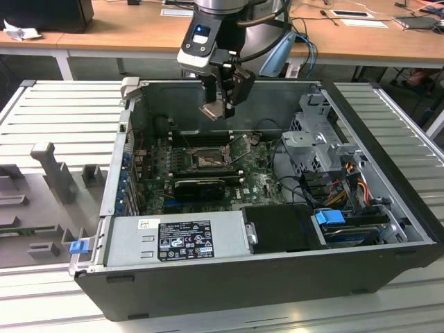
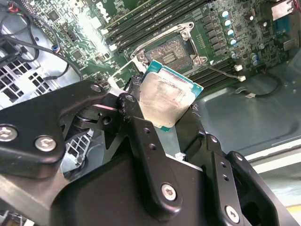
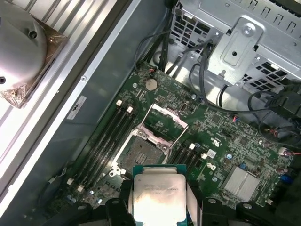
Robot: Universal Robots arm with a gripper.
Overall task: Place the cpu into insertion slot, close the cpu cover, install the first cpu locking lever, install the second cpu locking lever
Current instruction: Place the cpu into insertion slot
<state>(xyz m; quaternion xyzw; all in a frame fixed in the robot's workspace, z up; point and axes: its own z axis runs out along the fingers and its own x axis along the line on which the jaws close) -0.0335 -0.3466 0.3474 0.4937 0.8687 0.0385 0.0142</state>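
My gripper [image 1: 216, 109] hangs above the open computer case, shut on the cpu [image 1: 212, 112], a flat beige-silver square held by its edges. In both wrist views the cpu [image 2: 169, 96] [image 3: 157, 195] sits between the black fingers [image 2: 141, 132], apart from the board below. The insertion slot [image 1: 205, 161] [image 2: 171, 49] [image 3: 141, 150] is a dark square socket with a silvery rim on the green motherboard, and nothing lies in it. The cpu cover [image 3: 165, 121], a thin metal frame, stands flipped open beside the slot.
A grey power supply [image 1: 177, 239] fills the case's near side and a metal drive cage [image 1: 319, 139] with cables stands at the exterior view's right. A long black card [image 1: 200, 186] lies just in front of the socket. A heatsink [image 3: 21, 52] rests inside the case.
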